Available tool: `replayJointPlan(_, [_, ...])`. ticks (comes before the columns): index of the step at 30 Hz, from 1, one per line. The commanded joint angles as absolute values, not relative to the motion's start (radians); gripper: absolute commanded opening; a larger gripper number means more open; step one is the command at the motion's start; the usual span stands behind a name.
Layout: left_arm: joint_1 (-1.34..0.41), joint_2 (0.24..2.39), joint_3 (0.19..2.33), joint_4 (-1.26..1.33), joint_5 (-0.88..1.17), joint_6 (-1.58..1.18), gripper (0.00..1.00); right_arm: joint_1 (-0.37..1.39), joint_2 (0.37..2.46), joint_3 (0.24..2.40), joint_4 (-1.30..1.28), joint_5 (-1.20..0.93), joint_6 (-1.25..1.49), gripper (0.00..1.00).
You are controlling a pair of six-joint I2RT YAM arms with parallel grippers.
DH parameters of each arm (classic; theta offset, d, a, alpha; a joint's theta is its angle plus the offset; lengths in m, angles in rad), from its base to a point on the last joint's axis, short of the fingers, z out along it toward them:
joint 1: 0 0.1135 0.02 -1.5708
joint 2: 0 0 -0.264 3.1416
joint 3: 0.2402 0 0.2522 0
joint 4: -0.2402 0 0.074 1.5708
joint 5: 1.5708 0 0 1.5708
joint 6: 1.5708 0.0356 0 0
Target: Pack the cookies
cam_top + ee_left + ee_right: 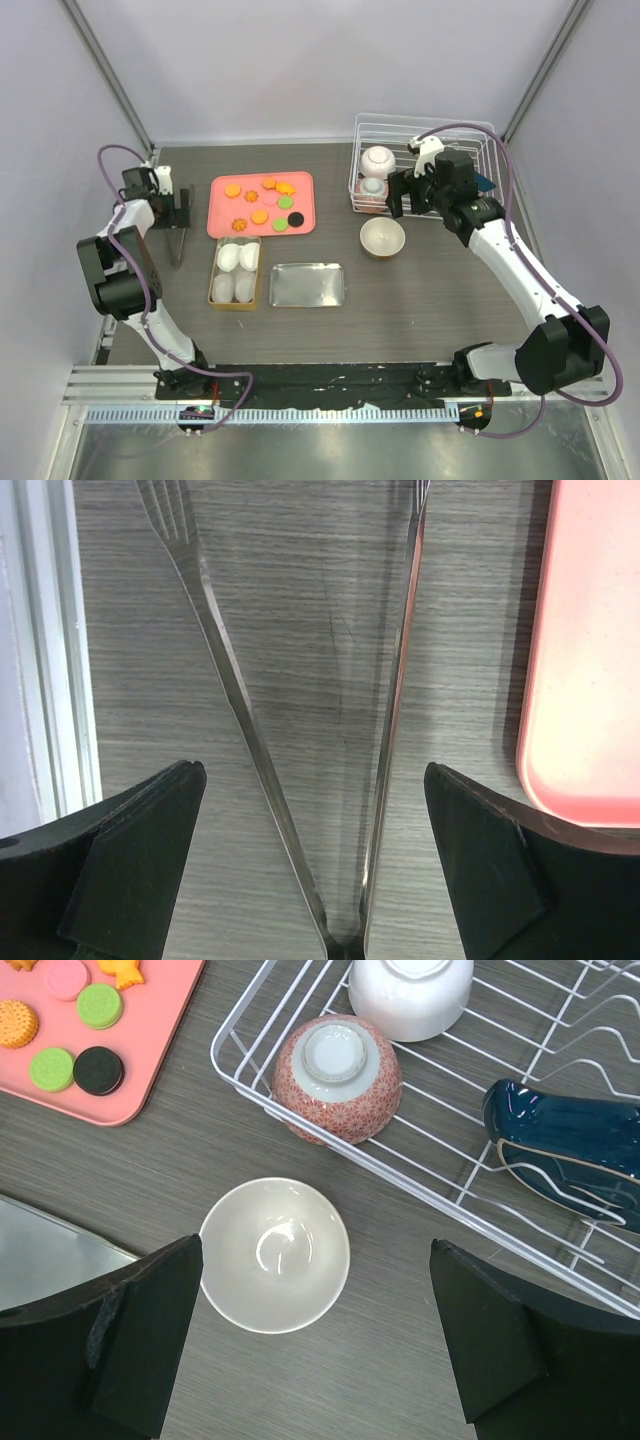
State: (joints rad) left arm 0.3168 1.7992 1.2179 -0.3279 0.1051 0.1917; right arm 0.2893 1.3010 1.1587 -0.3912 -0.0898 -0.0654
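The cookies (pixel 262 205) lie loose on a pink tray (pixel 222 225): mostly orange, some pink and green, one black (pixel 295 220). Some also show in the right wrist view (pixel 78 1035). Metal tongs (pixel 180 238) lie on the table left of the tray. My left gripper (pixel 178 213) is open and empty, its fingers on either side of the tongs' (pixel 300 780) hinge end (pixel 312 780). My right gripper (pixel 410 198) is open and empty, above a white bowl (pixel 275 1255) beside the rack (pixel 315 1250).
A yellow box of white paper cups (pixel 236 270) and a metal tin (pixel 308 285) lie in front of the tray. A wire rack (pixel 480 135) at back right holds an upturned red patterned bowl (pixel 335 1080), a white bowl (pixel 410 990) and a blue dish (pixel 570 1150).
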Motion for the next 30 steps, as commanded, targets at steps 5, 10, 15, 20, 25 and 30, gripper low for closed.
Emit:
replayJointPlan(5, [0.357,1.844,1.304,-0.406,0.235,0.212,0.97,0.298,1.313,1.206,-0.382,-0.069,-0.067,1.00])
replayJointPlan(10, [0.357,1.868,1.328,-0.449,0.252,0.247,0.97,0.302,1.319,1.206,-0.382,-0.069,-0.067,1.00])
replayJointPlan(15, [0.357,1.905,1.354,-0.471,0.239,0.259,0.96,0.304,1.318,1.206,-0.383,-0.067,-0.072,1.00])
replayJointPlan(20, [0.359,1.927,1.367,-0.469,0.224,0.265,0.96,0.305,1.319,1.206,-0.383,-0.066,-0.075,1.00])
replayJointPlan(25, [0.357,1.957,1.404,-0.514,0.232,0.279,0.96,0.307,1.324,1.206,-0.383,-0.066,-0.077,1.00])
replayJointPlan(30, [0.357,1.973,1.408,-0.526,0.227,0.298,0.96,0.310,1.327,1.206,-0.383,-0.064,-0.080,1.00])
